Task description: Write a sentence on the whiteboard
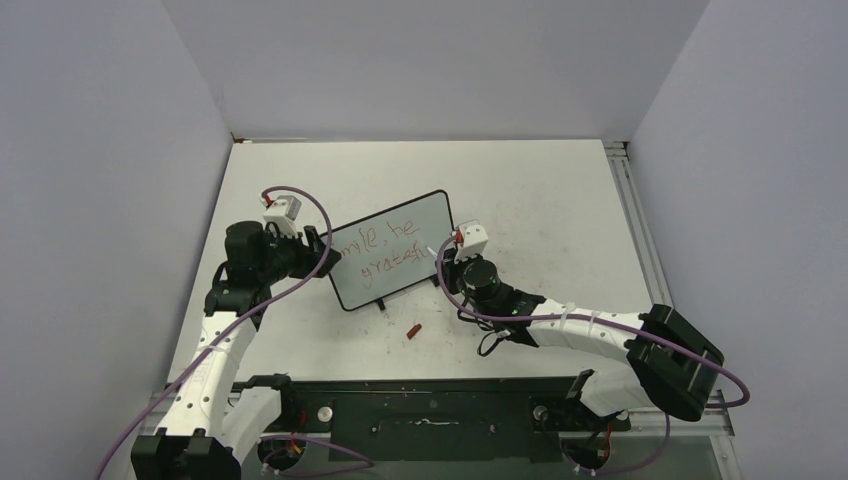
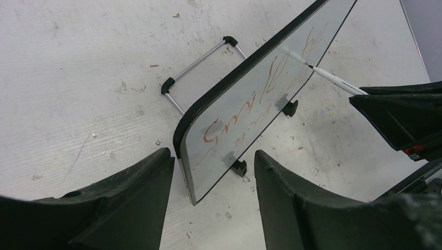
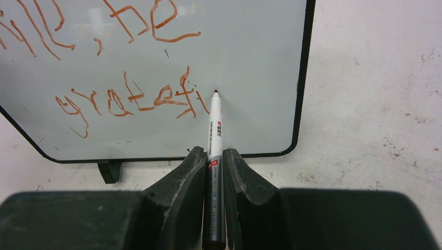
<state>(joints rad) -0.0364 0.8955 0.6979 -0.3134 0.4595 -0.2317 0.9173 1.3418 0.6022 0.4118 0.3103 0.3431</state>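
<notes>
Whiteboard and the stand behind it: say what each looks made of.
Whiteboard: pale glossy panel, perhaps coated steel or melamine; it reflects the marker. Its frame looks like matte black plastic. Stand: thin silvery rod, apparently bare metal, with black corner caps, plastic or rubber.

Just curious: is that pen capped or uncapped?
Uncapped: the pen shows a bare dark tip; a red cap lies on the table.

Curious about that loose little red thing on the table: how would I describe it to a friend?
Find the whiteboard standing in the middle of the table. Just below it in the overhead view, a small red piece lies loose, touching nothing else; the board's red is only lettering.
</notes>
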